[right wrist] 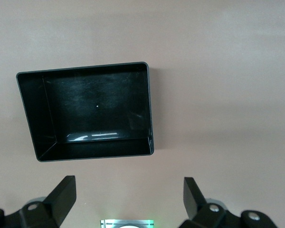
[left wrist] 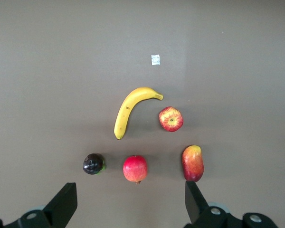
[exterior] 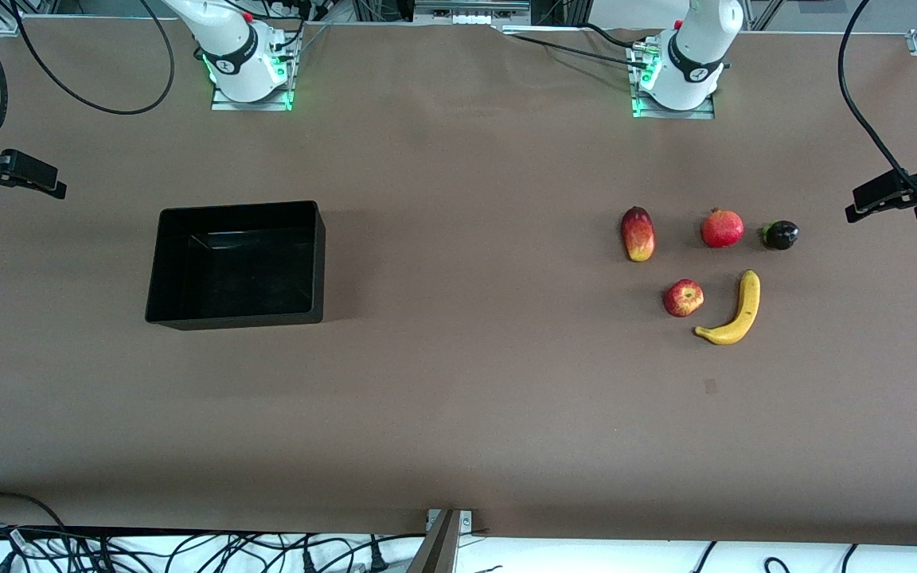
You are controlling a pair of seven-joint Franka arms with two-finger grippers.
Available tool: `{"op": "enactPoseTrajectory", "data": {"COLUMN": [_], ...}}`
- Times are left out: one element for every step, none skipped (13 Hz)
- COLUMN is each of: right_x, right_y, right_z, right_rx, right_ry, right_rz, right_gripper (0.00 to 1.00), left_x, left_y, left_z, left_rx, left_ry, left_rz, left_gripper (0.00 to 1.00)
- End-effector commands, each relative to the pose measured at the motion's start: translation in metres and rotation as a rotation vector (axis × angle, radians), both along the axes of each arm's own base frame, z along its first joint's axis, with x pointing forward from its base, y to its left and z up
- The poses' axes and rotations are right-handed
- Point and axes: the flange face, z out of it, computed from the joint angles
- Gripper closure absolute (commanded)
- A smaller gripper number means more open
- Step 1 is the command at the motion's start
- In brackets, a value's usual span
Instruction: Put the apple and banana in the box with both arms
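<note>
The small red apple (exterior: 683, 298) (left wrist: 171, 118) lies on the brown table toward the left arm's end. Beside it is the curved yellow banana (exterior: 733, 310) (left wrist: 130, 109). The black box (exterior: 239, 208) (right wrist: 38, 118) sits empty toward the right arm's end. My left gripper (left wrist: 129, 202) hangs high and open over bare table between its base and the row of fruit, with nothing between its fingers. Held just as high, my right gripper (right wrist: 128, 197) is open and empty over the table between its base and the box. Both grippers show in the front view.
Farther from the front camera than the apple lie a red-yellow mango-like fruit (exterior: 637, 233), a red pomegranate (exterior: 722, 228) and a small dark fruit (exterior: 780, 235). Black grippers stick in over both table ends. A small mark (exterior: 710, 386) lies nearer the camera.
</note>
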Motion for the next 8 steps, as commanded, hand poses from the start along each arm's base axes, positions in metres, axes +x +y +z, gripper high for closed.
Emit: {"op": "enactPoseTrajectory", "data": {"right_x": [0.003, 0.003, 0.003, 0.004, 0.003, 0.003, 0.003, 0.009], "right_y": [-0.001, -0.002, -0.002, -0.002, -0.002, -0.002, -0.005, -0.01], "right_z": [0.005, 0.005, 0.005, 0.004, 0.005, 0.004, -0.004, -0.026], "right_rx": [0.001, 0.0, 0.001, 0.001, 0.001, 0.001, -0.01, -0.06], "right_ry": [-0.022, -0.022, -0.021, -0.021, -0.019, -0.015, 0.006, 0.058], "right_rz": [-0.023, -0.018, -0.014, -0.009, -0.009, -0.012, -0.016, -0.008], "right_gripper": [0.0, 0.0, 0.0, 0.0, 0.0, 0.0, 0.0, 0.0], "left_x": [0.004, 0.003, 0.004, 0.004, 0.004, 0.004, 0.004, 0.004], "left_y": [0.001, 0.002, 0.001, 0.001, 0.001, 0.001, 0.001, 0.001], "left_z": [0.004, 0.004, 0.004, 0.004, 0.004, 0.004, 0.004, 0.004], "left_rx": [-0.009, -0.009, -0.009, -0.009, -0.009, -0.009, -0.009, -0.009], "left_ry": [-0.009, -0.009, -0.009, -0.009, -0.009, -0.009, -0.009, -0.009], "left_rz": [0.002, 0.004, 0.002, 0.002, 0.002, 0.002, 0.002, 0.002], "left_gripper": [0.0, 0.0, 0.0, 0.0, 0.0, 0.0, 0.0, 0.0]}}
